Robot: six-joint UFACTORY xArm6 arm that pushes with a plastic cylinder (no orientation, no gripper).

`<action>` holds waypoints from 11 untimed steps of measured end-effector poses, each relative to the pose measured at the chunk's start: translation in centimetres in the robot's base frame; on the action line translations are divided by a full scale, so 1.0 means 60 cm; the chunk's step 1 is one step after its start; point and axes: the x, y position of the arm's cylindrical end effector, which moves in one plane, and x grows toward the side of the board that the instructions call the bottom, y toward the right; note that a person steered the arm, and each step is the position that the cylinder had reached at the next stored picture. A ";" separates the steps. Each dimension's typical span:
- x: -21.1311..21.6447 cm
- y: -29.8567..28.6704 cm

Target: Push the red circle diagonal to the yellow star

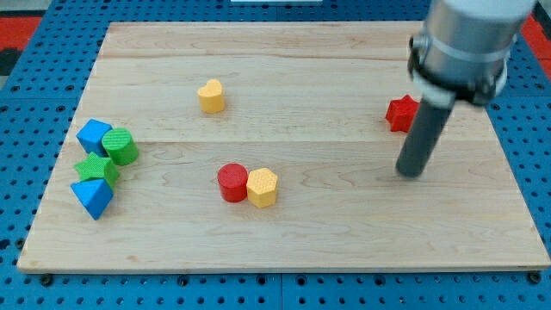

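Observation:
The red circle (232, 182) stands a little left of the board's middle, touching a yellow hexagon (262, 187) on its right. A yellow heart (211, 96) lies apart, toward the view's top and slightly left of them. Neither yellow block I see is star shaped. My tip (411, 173) rests on the board far to the right of the red circle, touching no block. A red star (400, 113) sits just above the tip, partly behind the rod.
At the left edge of the wooden board (344, 232) is a cluster: a blue block (93, 135), a green circle (120, 146), a green star (95, 168) and a blue triangle (93, 198). Blue pegboard surrounds the board.

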 end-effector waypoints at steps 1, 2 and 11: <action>0.135 -0.138; 0.107 -0.273; -0.091 -0.275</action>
